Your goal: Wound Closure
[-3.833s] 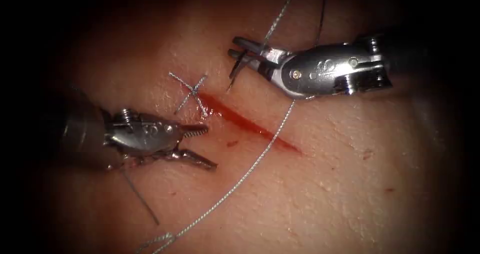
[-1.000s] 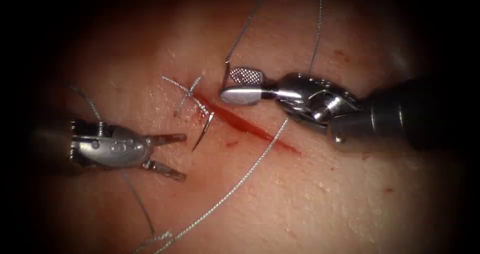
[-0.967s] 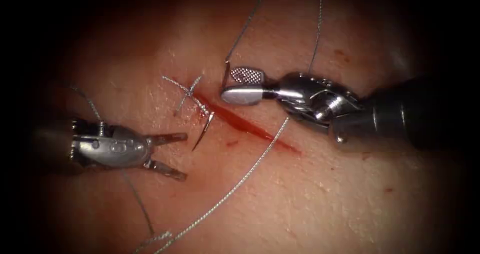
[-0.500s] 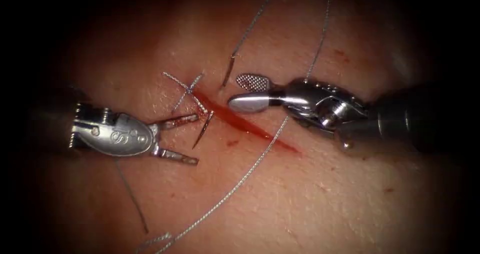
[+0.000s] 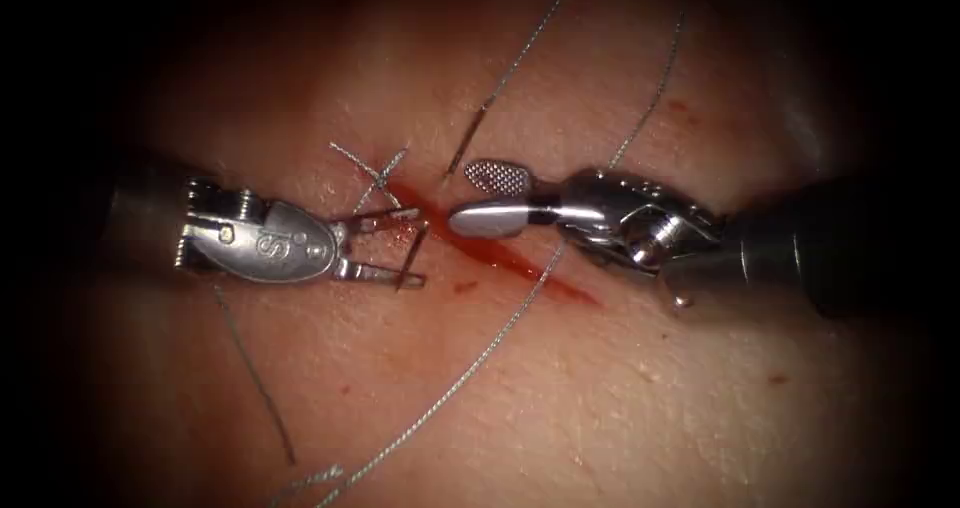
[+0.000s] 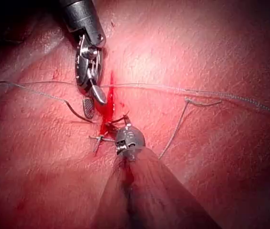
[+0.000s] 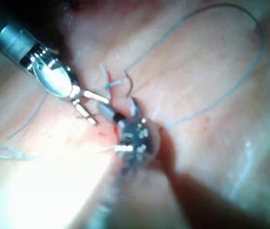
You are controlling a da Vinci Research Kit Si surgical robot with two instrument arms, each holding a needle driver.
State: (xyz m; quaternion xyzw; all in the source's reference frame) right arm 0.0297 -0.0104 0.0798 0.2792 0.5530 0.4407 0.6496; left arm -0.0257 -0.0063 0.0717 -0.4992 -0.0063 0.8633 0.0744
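We see the needle (image 5: 412, 256) lodged in the tissue (image 5: 620, 398) at the upper end of the cut (image 5: 500, 253): its pointed end sticks out on the left side of the cut, a short dark shaft slanting down and to the left, while its tail end (image 5: 465, 146) rises out of the skin on the right side, above the right tool's jaws. The left tool (image 5: 385, 245) comes in from the left with its jaws parted, one above and one below the exposed point, so that they straddle it without being closed on it; as far as we can tell it holds nothing. The right tool (image 5: 490, 198) lies just right of the cut with its jaws spread apart (the ridged inner face of the upper jaw is turned toward us) and it too holds nothing. The thread (image 5: 480, 343) leaves the needle's tail and climbs out of view at the top; another strand runs from the top, passes behind the right tool, crosses the lower part of the cut and trails down to the left. A finished stitch (image 5: 375, 173) with crossed cut ends sits at the cut's upper end, just beside the left tool's upper jaw. Red fluid (image 5: 470, 238) fills the cut. In the left wrist view we see the left tool (image 6: 107, 132) at the cut with the right tool (image 6: 93, 101) opposite it.
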